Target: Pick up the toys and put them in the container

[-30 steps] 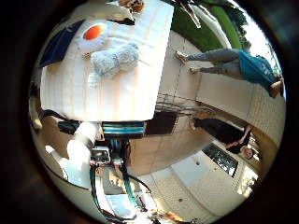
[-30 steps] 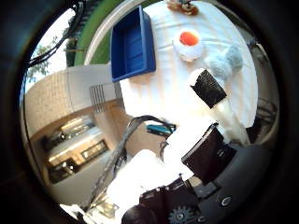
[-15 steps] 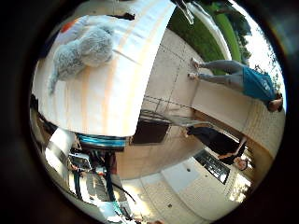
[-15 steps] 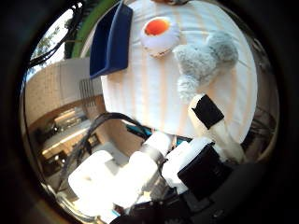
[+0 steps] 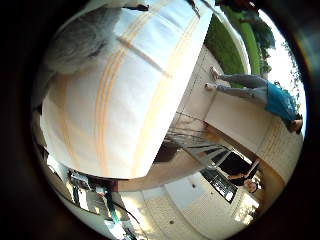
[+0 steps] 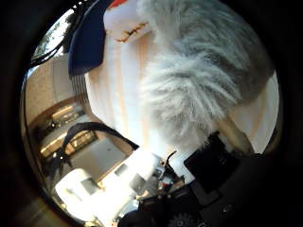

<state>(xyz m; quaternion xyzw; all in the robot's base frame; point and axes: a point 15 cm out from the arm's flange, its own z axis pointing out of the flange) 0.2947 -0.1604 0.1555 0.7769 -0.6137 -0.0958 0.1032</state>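
A grey furry plush toy point(image 6: 199, 71) lies on the striped tablecloth and fills much of the thumb side view, so it is close under my palm. Its grey body point(image 5: 80, 40) also shows at the edge of the little finger side view. Beyond it sits a white toy with an orange patch point(image 6: 125, 21). The blue container point(image 6: 87, 40) stands beside that toy near the table's edge. My right hand point(image 6: 189, 189) hovers over the plush, with a finger point(image 6: 215, 161) partly hidden by the fur.
The table wears a white cloth with orange stripes point(image 5: 135, 100) and ends at an edge point(image 5: 150, 165) above pale paving. The arm's white body point(image 6: 109, 189) runs off beside the table.
My hand has come down towards the table over the last second. The grey plush has grown from a small shape to filling the thumb side view. The toys have not moved.
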